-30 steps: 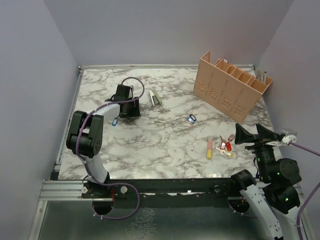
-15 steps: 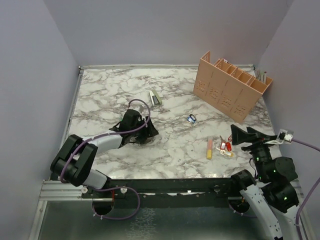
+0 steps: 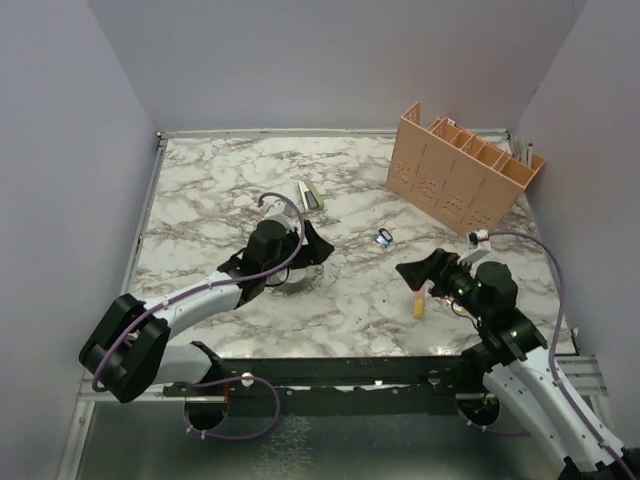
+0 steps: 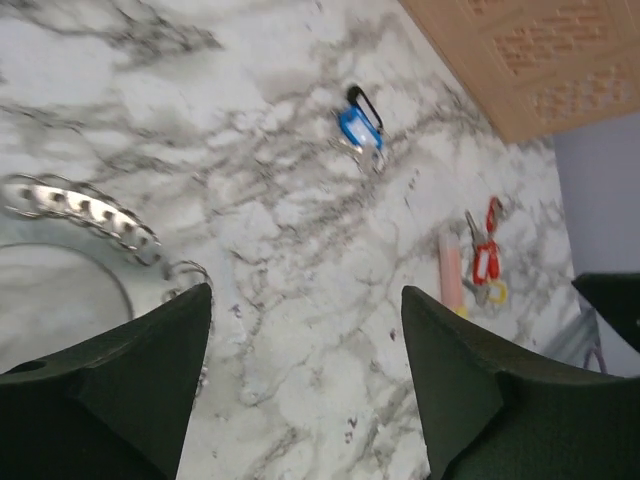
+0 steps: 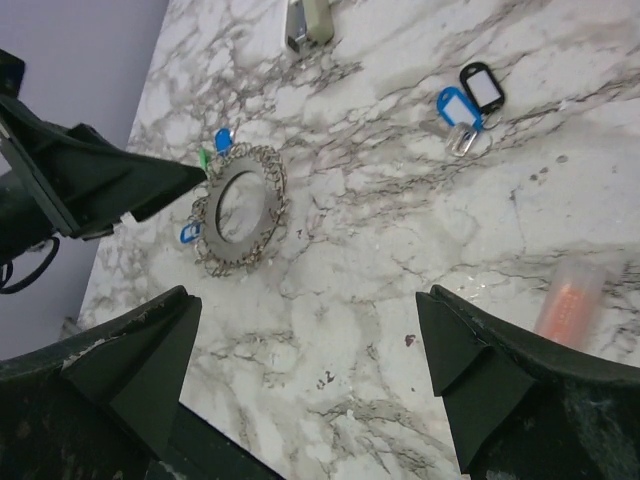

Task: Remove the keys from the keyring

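The keyring (image 5: 240,215) is a wide grey metal ring with a chain-like rim, lying flat on the marble (image 3: 296,284). Small keys with blue heads (image 5: 222,140) and a green head (image 5: 204,158) sit at its far rim, and another blue one (image 5: 188,232) at its left. My left gripper (image 3: 312,248) hovers open just right of the ring, whose edge (image 4: 85,205) shows at the left of its view; nothing lies between its fingers (image 4: 305,295). My right gripper (image 5: 307,297) is open and empty over bare marble, nearer than the ring (image 3: 412,272).
A blue tag with a black tag (image 5: 465,100) lies loose mid-table (image 3: 383,237). A bunch with red and yellow tags (image 4: 485,255) and a pink tube (image 3: 419,298) lie at front right. A tan organizer (image 3: 465,175) stands back right, a small stapler-like object (image 3: 311,195) behind.
My left gripper swept from the back left toward mid-table, and the ring now lies there too, its jaws wider. My right arm reached out leftward over the table, still open.
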Available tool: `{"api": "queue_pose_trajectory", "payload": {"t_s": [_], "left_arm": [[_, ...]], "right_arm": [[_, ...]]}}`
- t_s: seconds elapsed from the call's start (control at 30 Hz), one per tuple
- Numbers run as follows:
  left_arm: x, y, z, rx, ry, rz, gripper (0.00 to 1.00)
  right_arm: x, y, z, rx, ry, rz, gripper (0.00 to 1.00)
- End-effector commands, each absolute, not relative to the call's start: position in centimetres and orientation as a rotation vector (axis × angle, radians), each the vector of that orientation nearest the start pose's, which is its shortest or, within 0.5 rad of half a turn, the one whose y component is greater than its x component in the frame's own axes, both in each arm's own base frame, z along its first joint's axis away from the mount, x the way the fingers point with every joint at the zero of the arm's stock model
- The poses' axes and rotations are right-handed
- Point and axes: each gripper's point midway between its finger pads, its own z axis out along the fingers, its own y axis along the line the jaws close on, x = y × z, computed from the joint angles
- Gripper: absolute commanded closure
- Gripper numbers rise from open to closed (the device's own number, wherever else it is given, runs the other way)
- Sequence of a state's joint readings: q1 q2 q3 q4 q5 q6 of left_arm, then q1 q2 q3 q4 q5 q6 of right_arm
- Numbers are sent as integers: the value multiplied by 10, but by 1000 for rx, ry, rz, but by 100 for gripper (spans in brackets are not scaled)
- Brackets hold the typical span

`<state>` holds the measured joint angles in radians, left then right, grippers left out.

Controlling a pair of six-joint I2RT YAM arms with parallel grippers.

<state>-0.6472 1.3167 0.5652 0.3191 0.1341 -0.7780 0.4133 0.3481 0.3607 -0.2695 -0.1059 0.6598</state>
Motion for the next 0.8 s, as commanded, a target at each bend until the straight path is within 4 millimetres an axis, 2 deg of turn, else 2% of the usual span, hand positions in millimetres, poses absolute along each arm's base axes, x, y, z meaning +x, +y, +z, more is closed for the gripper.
{"api": "queue_pose_trajectory", "payload": {"t_s": [0.0,0.07,0.13,0.3,0.4,0.47,0.67,0.77], "left_arm": [[306,-190,111,-290,2119,-466,20],[307,-158,103,-395,2113,-285,14],[307,-141,97,-433,2107,-193,11],[309,-114,64,-524,2155,-124,11],[308,-103,43,-581,2201,-146,12],[308,-107,36,-577,2234,-204,13],[291,-145,30,-486,2298,-483,24],[280,-169,39,-438,2269,-650,30]], "right_arm": [[213,170,179,119,1919,1018,0],[218,178,169,134,1955,1048,2],[223,186,162,134,1979,1083,3],[233,201,150,157,2031,1111,10],[234,211,146,173,2057,1086,12],[236,217,139,192,2082,1072,14],[236,242,122,247,2138,1039,16],[235,251,113,265,2162,1051,18]]}}
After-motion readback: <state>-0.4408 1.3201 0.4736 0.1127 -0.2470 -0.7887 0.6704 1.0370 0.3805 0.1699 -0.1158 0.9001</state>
